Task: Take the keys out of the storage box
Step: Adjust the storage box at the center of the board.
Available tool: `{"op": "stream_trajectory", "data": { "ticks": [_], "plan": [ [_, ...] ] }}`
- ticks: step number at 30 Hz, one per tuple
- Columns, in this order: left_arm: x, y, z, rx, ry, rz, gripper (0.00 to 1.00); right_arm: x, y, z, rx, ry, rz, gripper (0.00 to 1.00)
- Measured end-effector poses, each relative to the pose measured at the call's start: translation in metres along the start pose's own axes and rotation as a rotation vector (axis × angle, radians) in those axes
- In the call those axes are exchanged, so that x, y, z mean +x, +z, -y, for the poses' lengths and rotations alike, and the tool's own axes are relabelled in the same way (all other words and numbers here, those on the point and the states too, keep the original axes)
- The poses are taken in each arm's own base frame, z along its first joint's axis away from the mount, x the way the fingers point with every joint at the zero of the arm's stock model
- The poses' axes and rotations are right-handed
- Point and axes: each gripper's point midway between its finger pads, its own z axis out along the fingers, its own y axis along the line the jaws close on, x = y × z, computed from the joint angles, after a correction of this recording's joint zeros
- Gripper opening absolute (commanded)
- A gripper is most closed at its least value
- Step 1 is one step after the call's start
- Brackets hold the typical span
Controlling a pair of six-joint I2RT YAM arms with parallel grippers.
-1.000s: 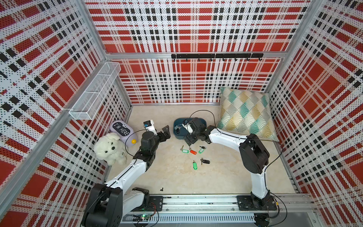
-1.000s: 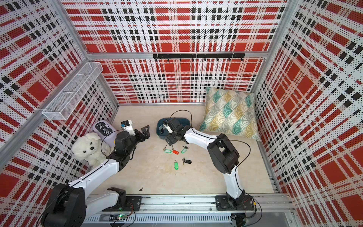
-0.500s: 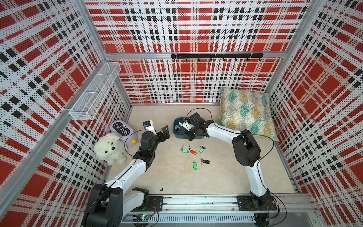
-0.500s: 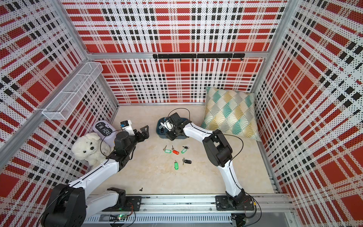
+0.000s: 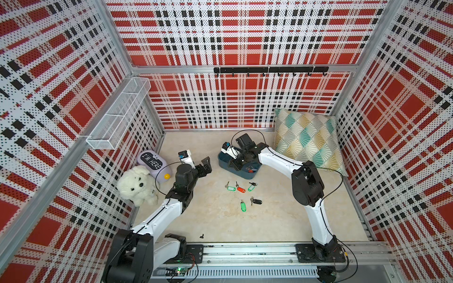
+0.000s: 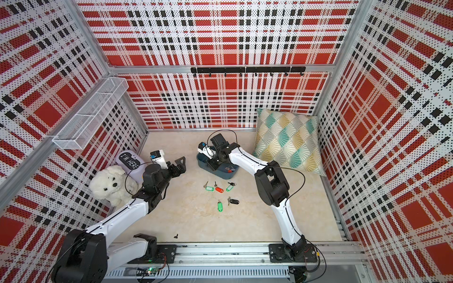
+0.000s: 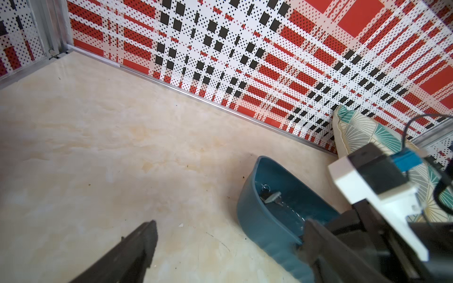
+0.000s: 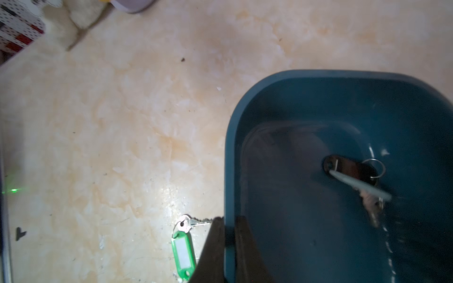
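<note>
The right gripper is pinched onto the rim of the storage box (one finger outside the wall, one inside), while a black-tagged key and a pale-tagged key lie on its bottom. Five keys lie loose on the floor near the box, at its 6 o'clock in both top views. The left gripper hangs at the box's 9 o'clock, spread wide and empty.

Red, black and white plaid perforated walls, beige marbled floor, black hook rail, white mesh basket
</note>
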Motion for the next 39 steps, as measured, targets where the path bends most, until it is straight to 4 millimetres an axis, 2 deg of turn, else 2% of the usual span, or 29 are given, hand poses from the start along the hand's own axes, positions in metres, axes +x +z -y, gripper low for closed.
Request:
{"op": "stream_trajectory", "data": {
  "ticks": [7, 10, 17, 21, 26, 31, 34, 39],
  "plan": [
    [-0.002, -0.001, 0.0, -0.003, 0.0, 0.009, 0.99, -0.041, -0.042, -0.015, -0.132, 0.008, 0.078, 0.02],
    [-0.004, -0.002, 0.0, -0.004, 0.0, 0.013, 0.99, -0.052, -0.055, -0.021, -0.185, 0.037, 0.111, 0.02],
    [-0.004, -0.002, -0.001, -0.007, 0.0, 0.013, 0.99, -0.06, -0.062, -0.024, -0.304, 0.168, 0.143, 0.0],
    [-0.004, -0.002, -0.002, -0.012, 0.0, 0.015, 0.99, -0.069, -0.062, -0.011, -0.356, 0.289, 0.175, 0.0],
    [-0.004, -0.002, -0.002, -0.013, 0.0, 0.015, 0.99, -0.067, -0.063, 0.006, -0.321, 0.333, 0.181, 0.0],
    [-0.004, -0.002, -0.002, -0.014, 0.0, 0.015, 0.99, -0.06, -0.058, 0.016, -0.237, 0.254, 0.162, 0.0],
    [-0.004, -0.002, -0.002, -0.017, 0.0, 0.016, 0.99, -0.048, -0.047, 0.02, -0.183, 0.178, 0.125, 0.02],
    [-0.004, -0.002, -0.003, -0.017, 0.0, 0.016, 0.99, -0.02, -0.015, 0.027, -0.047, 0.003, 0.008, 0.02]
  ]
}}
